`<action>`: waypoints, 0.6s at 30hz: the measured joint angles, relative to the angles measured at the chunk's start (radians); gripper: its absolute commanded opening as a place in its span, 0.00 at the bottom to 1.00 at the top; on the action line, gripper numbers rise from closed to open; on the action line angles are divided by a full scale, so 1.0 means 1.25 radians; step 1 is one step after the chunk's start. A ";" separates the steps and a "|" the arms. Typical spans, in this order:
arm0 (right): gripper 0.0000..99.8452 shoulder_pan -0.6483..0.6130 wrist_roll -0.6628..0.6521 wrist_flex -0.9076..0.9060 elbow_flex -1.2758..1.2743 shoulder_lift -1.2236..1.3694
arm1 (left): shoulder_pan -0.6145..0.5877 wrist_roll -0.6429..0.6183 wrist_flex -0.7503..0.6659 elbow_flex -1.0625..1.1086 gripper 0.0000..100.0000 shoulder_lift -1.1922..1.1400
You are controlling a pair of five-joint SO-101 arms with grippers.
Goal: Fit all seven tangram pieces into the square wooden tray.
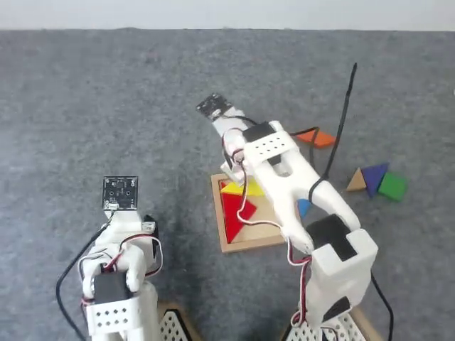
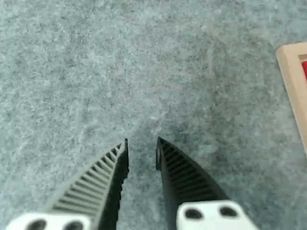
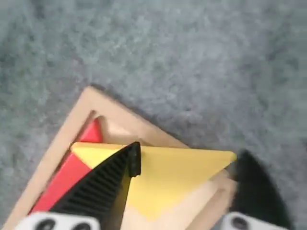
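The square wooden tray (image 1: 245,247) lies mid-table with a red triangle (image 1: 232,213) along its left side. A yellow triangle (image 1: 245,189) rests at its far edge. My right gripper (image 1: 231,169) hovers over that far edge. In the right wrist view the right gripper (image 3: 189,160) is open above the yellow triangle (image 3: 172,177). One finger overlaps the piece and the other stands at its corner by the tray rim (image 3: 72,129). A blue piece (image 1: 304,207) peeks from under the right arm. My left gripper (image 2: 142,143) is slightly open over bare carpet, holding nothing.
To the right of the tray lie an orange piece (image 1: 318,138), a tan triangle (image 1: 355,182), a purple triangle (image 1: 375,177) and a green square (image 1: 392,187). A black cable (image 1: 341,128) arcs above them. A tray corner (image 2: 292,62) shows in the left wrist view.
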State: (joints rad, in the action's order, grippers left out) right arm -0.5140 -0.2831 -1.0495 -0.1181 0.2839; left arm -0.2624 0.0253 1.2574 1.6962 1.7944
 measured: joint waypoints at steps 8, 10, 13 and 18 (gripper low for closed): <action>0.08 0.016 0.058 0.055 0.007 -0.002 | 0.000 0.000 0.000 0.000 0.09 0.000; 0.08 0.023 0.070 0.090 -0.031 -0.006 | 0.000 0.000 0.000 0.000 0.09 0.000; 0.08 0.025 0.074 0.149 -0.108 -0.029 | 0.000 0.000 0.000 0.000 0.09 0.000; 0.08 0.033 0.075 0.179 -0.189 -0.079 | 0.000 0.000 0.000 0.000 0.09 0.000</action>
State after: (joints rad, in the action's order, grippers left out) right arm -0.4726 -0.1895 -0.8255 -0.3544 0.1857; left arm -0.2624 0.0253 1.2574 1.6962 1.7944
